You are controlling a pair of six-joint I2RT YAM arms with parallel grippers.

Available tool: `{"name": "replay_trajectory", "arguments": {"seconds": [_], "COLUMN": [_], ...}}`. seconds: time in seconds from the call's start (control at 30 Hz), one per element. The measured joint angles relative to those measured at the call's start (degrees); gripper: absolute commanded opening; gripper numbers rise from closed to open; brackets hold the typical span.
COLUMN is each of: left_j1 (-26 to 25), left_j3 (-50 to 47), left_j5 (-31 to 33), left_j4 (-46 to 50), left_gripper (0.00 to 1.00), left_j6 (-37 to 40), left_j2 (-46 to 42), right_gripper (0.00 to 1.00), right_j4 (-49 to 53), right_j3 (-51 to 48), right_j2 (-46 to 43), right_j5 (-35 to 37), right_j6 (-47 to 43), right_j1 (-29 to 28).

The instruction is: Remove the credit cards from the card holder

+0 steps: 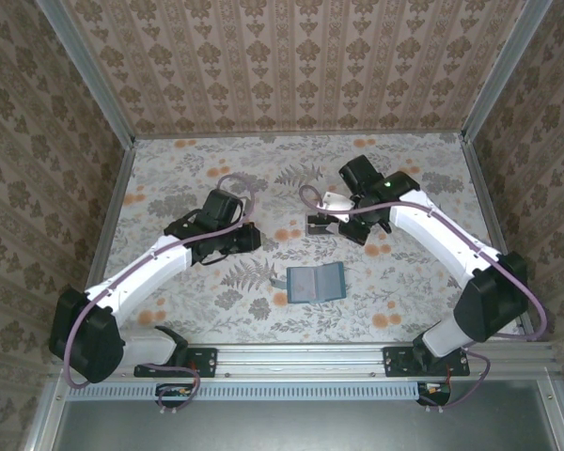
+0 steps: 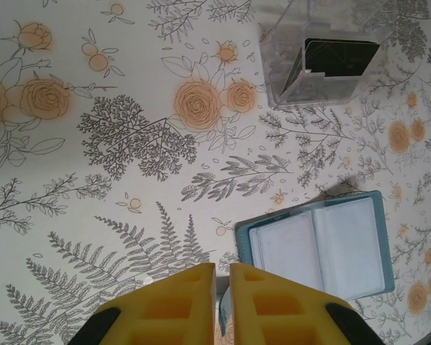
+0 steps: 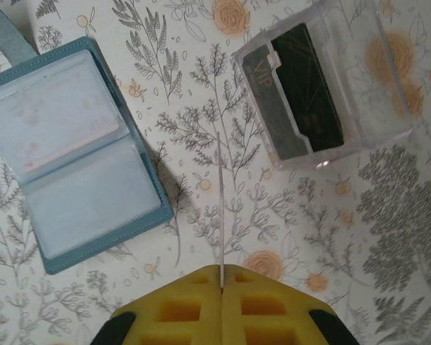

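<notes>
The card holder (image 1: pixel 317 282) lies open on the flowered table, teal with pale pockets (image 3: pixel 72 151); a pale pinkish card (image 3: pixel 57 122) shows through one pocket. My right gripper (image 3: pixel 221 269) is shut on a thin pale credit card (image 3: pixel 220 208), seen edge-on and held above the table between the holder and the clear tray (image 3: pixel 323 86). From above, that card (image 1: pixel 336 199) sits at the right gripper (image 1: pixel 331 209). A dark card (image 3: pixel 302 86) stands in the tray. My left gripper (image 2: pixel 223 267) hovers left of the holder (image 2: pixel 323 244), its yellow fingers a narrow slit apart with nothing gripped.
The tray (image 2: pixel 323 65) stands beyond the holder, near the table's middle. The holder's strap (image 1: pixel 278 279) sticks out at its left. Patterned walls close in the table at the back and sides. The arm rail (image 1: pixel 301 357) runs along the near edge.
</notes>
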State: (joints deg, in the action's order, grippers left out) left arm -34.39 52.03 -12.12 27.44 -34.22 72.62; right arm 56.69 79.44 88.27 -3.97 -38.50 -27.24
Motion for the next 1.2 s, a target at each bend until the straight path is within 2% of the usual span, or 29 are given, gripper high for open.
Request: {"name": "replay_trajectory", "arguments": {"seconds": [0.37,0.8,1.2], "left_j1": [2.47,4.55,4.92], "left_j3": [-0.28,-0.28,-0.28], "left_j5": [-0.20,-2.34,-3.10], "left_j4": [-0.31,-0.68,-0.63], "left_gripper": [0.14,0.14,0.14], "left_j6": [0.20,1.09,1.07], "left_j2": [0.00,0.11,0.17], "right_gripper": [0.00,0.00,0.00], "right_j4": [4.55,7.26,12.87], "right_j3": [10.51,15.87,31.61], "right_j2": [9.81,15.67,25.90], "right_j5": [0.79,1.66,1.92], "right_j6": [-6.88,-11.74,-17.20], "right_j1": [0.11,0.11,0.81]}}
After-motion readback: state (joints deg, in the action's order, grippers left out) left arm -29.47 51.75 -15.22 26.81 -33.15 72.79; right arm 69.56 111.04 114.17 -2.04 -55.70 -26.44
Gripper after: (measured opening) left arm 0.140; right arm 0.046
